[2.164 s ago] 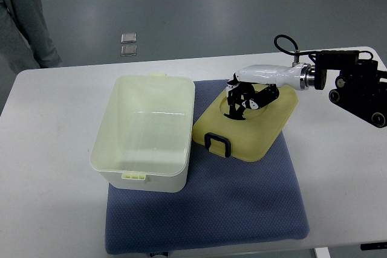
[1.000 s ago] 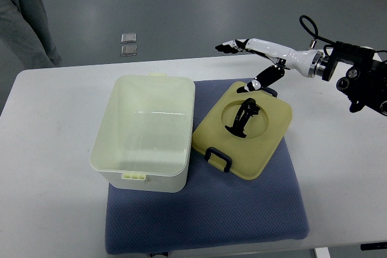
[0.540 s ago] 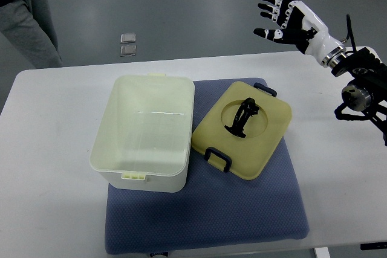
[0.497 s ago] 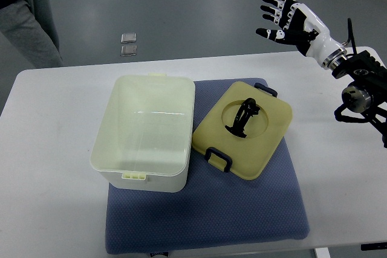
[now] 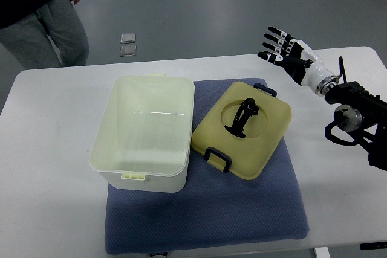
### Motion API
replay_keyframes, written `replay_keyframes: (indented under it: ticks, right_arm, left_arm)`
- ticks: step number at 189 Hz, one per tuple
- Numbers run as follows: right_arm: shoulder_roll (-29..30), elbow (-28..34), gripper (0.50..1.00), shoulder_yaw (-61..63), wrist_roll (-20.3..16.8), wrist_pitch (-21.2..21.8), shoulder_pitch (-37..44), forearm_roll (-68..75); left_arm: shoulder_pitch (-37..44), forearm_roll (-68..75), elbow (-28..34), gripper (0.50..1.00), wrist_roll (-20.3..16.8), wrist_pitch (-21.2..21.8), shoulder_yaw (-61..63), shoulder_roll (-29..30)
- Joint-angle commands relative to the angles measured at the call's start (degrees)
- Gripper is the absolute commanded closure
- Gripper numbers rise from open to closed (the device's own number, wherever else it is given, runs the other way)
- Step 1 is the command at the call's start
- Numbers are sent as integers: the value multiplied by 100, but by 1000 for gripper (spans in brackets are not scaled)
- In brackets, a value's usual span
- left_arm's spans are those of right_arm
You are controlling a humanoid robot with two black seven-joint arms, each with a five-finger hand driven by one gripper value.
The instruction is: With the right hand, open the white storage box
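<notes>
The white storage box [image 5: 144,137] stands open on a blue mat [image 5: 205,209], its inside empty. Its pale yellow lid [image 5: 242,130], with a black handle and black latches, lies flat on the mat to the right of the box, its left edge against the box's side. My right hand [image 5: 284,55] is up over the table's far right, fingers spread, holding nothing, well clear of the lid. Its arm [image 5: 354,116] comes in from the right edge. The left arm does not show.
The white table [image 5: 48,167] carries the mat. A person [image 5: 36,10] in grey trousers stands at the far left behind the table. Two small square plates [image 5: 128,45] lie on the grey floor beyond.
My right hand let go of the lid's handle, rose away to the upper right with fingers spread, and has now come lower near the table's right. The person stepped further into view.
</notes>
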Motion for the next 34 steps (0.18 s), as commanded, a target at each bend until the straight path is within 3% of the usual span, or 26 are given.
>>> replay_keyframes:
  ticks: [1, 34]
  right_arm:
    - [115, -133, 572, 132, 38, -16, -46, 1]
    - [264, -159, 572, 404, 117, -78, -134, -7]
  left_arm:
    - [0, 0, -9, 500, 0, 0, 0, 0]
    - [0, 0, -9, 500, 0, 0, 0, 0]
